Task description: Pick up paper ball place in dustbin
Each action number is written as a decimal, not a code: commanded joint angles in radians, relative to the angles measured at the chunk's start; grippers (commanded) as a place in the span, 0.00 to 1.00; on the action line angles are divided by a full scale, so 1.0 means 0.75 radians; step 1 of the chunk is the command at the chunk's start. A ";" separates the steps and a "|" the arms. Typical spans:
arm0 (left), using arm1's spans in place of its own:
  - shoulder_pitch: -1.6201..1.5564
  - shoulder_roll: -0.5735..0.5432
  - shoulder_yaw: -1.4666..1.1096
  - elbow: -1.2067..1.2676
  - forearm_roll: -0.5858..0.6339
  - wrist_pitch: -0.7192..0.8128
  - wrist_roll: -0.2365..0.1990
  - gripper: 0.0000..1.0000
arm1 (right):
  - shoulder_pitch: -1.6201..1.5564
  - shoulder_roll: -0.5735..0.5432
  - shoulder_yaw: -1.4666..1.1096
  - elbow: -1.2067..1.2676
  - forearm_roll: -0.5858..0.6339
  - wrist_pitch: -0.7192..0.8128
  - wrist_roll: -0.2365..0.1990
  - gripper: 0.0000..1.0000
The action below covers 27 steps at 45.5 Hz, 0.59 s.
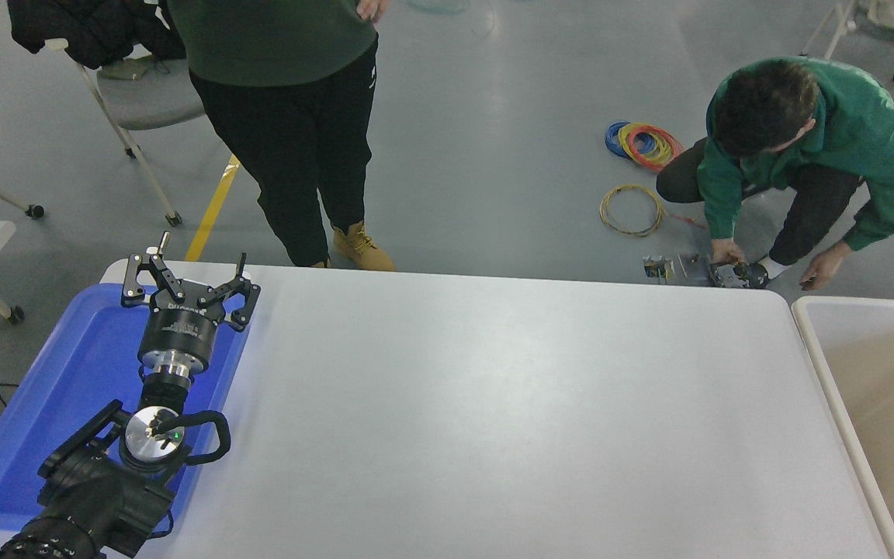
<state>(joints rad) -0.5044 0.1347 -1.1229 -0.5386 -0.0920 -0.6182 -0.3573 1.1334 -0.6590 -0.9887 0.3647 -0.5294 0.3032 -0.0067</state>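
My left gripper (189,268) is open and empty, held over the far end of the blue tray at the table's left. The dustbin (808,326), with a white rounded rim and beige inside, stands past the table's right edge. No paper ball shows on the table, in the tray or in the part of the dustbin that I see. My right arm is out of view.
The shallow blue plastic tray (67,388) lies at the table's left under my left arm. One person stands at the far edge (292,116); another crouches on the floor at the far right (804,155) near coiled wires (643,144). A chair (136,101) stands far left.
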 commanded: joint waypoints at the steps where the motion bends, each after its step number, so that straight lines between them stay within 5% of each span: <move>1: 0.000 -0.002 0.000 0.000 0.000 -0.002 0.000 1.00 | -0.312 0.014 0.283 -0.179 0.037 -0.122 -0.007 0.00; 27: 0.000 -0.002 0.000 0.000 0.000 0.000 0.000 1.00 | -0.548 0.120 0.760 -0.284 0.039 -0.294 -0.026 0.00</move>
<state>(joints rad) -0.5046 0.1345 -1.1229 -0.5384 -0.0920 -0.6182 -0.3573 0.8010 -0.6062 -0.5925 0.2024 -0.5025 0.1584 -0.0154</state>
